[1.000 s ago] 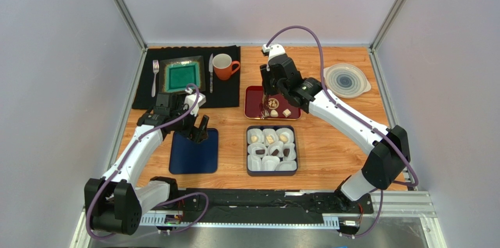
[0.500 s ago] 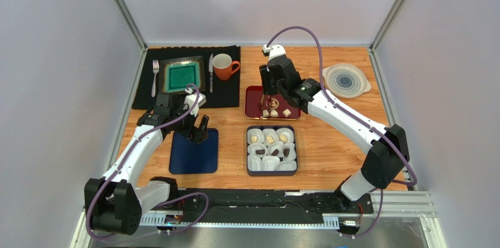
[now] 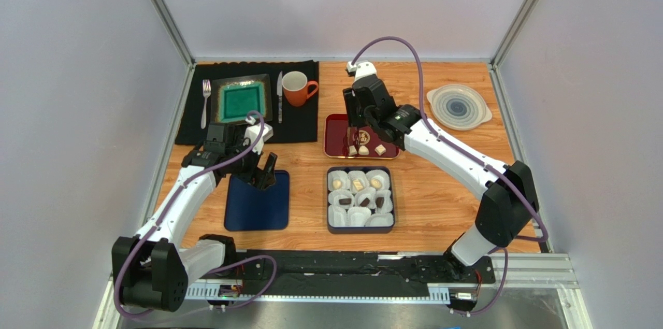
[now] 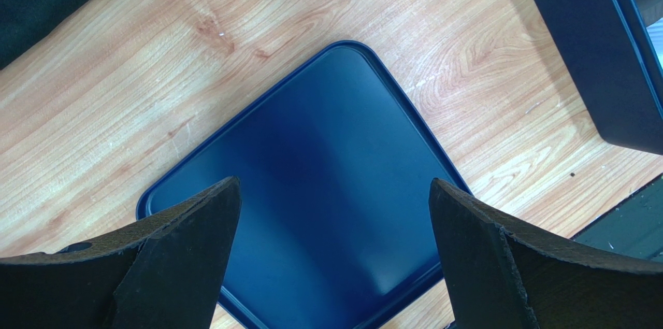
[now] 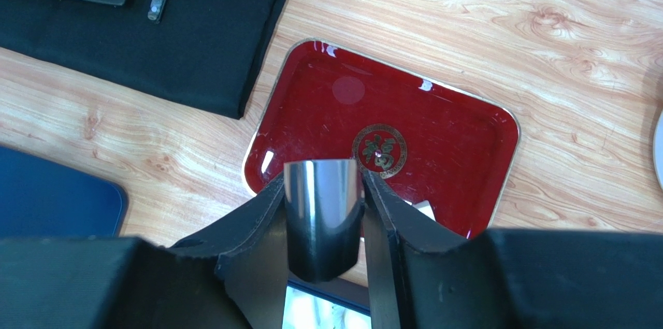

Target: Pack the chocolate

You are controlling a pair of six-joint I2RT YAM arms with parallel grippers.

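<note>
Right end effector [image 5: 323, 183] clenched on shiny metal tool [image 5: 322, 240], centre frame over red tray [image 5: 436, 150], cream chocolate [image 3: 380, 149] just right of it, left end effector [image 4: 331, 189] released above blue tray [image 4: 327, 135].

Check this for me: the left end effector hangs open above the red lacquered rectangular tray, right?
Not quite. The left end effector hangs open above the dark blue rounded-square tray instead; the left wrist view shows it.
</note>
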